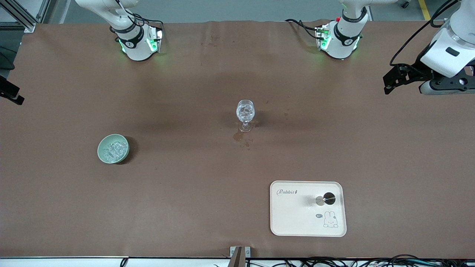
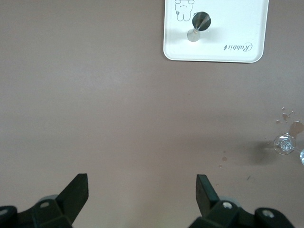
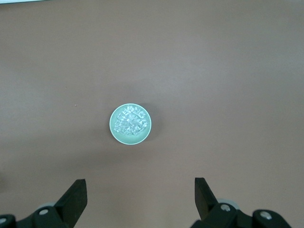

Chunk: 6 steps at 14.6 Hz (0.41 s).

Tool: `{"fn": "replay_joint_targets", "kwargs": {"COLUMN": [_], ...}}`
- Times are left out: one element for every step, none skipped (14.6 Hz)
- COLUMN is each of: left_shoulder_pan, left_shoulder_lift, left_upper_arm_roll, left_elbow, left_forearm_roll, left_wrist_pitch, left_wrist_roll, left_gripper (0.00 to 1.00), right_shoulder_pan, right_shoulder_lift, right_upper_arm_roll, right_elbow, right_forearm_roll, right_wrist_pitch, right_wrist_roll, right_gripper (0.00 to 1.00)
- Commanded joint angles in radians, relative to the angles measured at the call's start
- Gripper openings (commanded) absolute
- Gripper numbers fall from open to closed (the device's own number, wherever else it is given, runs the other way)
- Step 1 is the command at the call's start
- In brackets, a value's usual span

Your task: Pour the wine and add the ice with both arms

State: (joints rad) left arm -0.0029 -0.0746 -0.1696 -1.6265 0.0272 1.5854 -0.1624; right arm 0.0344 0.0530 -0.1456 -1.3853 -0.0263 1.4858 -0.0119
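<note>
A clear stemmed glass (image 1: 245, 112) stands at the table's middle, glinting inside, with a small stain beside its foot; it also shows in the left wrist view (image 2: 284, 144). A pale green bowl (image 1: 101, 152) holds the ice (image 1: 113, 149) toward the right arm's end; the right wrist view shows the bowl (image 3: 115, 133) and the ice (image 3: 131, 120) from above. My left gripper (image 1: 389, 79) (image 2: 142, 183) is open and empty, high over the left arm's end of the table. My right gripper (image 3: 140, 187) is open and empty, high above the table short of the bowl.
A cream tray (image 1: 293, 218) (image 2: 237, 23) with a rabbit print lies near the front edge. On it stands a small stemmed vessel (image 1: 326, 199) (image 2: 199, 21) with dark content. Brown cloth covers the table (image 1: 185, 92). The arm bases stand at the robots' edge.
</note>
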Motion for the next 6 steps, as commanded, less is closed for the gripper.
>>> {"fn": "replay_joint_targets", "kwargs": {"left_shoulder_pan": [-0.002, -0.003, -0.005, -0.003, -0.003, -0.005], "left_shoulder_lift": [0.013, 0.016, 0.018, 0.019, 0.024, 0.027], "left_upper_arm_roll": [-0.005, -0.005, -0.005, -0.005, -0.005, -0.005], "left_elbow": [0.023, 0.022, 0.022, 0.022, 0.022, 0.022], "left_forearm_roll": [0.022, 0.023, 0.023, 0.023, 0.023, 0.022], "left_wrist_pitch": [-0.010, -0.010, -0.010, -0.010, -0.010, -0.010], "left_wrist_roll": [0.000, 0.000, 0.000, 0.000, 0.000, 0.000], "left_gripper": [1.00, 1.00, 1.00, 1.00, 1.00, 1.00], "right_shoulder_pan": [-0.004, -0.005, -0.005, -0.004, -0.001, 0.001], "right_shoulder_lift": [-0.013, -0.015, -0.015, -0.015, -0.015, -0.015], "right_upper_arm_roll": [0.009, 0.009, 0.008, 0.008, 0.009, 0.012], "right_elbow": [-0.006, -0.015, -0.021, -0.021, -0.021, -0.021], "right_forearm_roll": [0.037, 0.070, 0.095, 0.094, 0.092, 0.089], "right_wrist_pitch": [-0.010, -0.010, -0.010, -0.015, -0.018, -0.018], "right_wrist_roll": [0.000, 0.001, 0.006, 0.018, 0.033, 0.044], "right_gripper": [1.00, 1.00, 1.00, 1.00, 1.00, 1.00]}}
